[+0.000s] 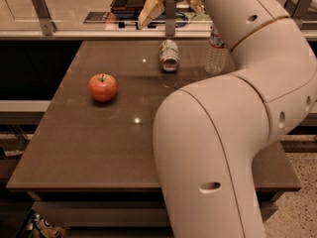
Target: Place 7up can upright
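Note:
The 7up can [169, 55] lies on its side at the far middle of the brown table [94, 148], with one shiny end facing the camera. My gripper [172, 11] hangs just above and behind the can, not touching it. Its two beige fingers [150, 10] are spread open and hold nothing. My large white arm [233, 133] fills the right half of the view and hides much of the table's right side.
A red apple [103, 87] sits on the table's left half. A clear plastic water bottle [216, 53] stands upright just right of the can. A counter with a rail [74, 32] runs along the far edge of the table.

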Robot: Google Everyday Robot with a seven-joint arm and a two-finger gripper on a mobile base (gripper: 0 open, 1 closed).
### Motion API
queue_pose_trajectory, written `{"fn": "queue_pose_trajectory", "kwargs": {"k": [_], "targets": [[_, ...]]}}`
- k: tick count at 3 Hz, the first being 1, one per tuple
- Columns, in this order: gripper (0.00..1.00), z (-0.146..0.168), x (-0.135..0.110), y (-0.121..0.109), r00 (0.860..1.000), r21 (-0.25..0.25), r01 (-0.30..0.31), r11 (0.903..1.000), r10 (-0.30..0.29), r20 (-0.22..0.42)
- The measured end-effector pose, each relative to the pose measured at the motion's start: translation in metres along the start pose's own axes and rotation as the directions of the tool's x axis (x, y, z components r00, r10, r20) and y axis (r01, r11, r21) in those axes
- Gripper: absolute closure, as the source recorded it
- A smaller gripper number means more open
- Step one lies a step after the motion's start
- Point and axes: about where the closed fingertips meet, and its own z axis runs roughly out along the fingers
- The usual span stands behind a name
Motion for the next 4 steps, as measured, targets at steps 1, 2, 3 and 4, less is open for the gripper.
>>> {"fn": "queue_pose_trajectory", "kwargs": {"k": [1,2,3,4], "targets": [[0.0,0.018,0.004,-0.004,0.999,-0.007,0.0,1.0,0.0,-0.033],[0.0,0.031,0.007,-0.002,0.998,-0.009,0.01,0.9999,-0.01,-0.06],[0.0,0.043,0.007,0.0,0.997,-0.011,0.014,0.9998,-0.015,-0.08],[0.0,0.058,0.003,0.006,0.995,-0.013,-0.006,0.9999,0.005,-0.099]]}}
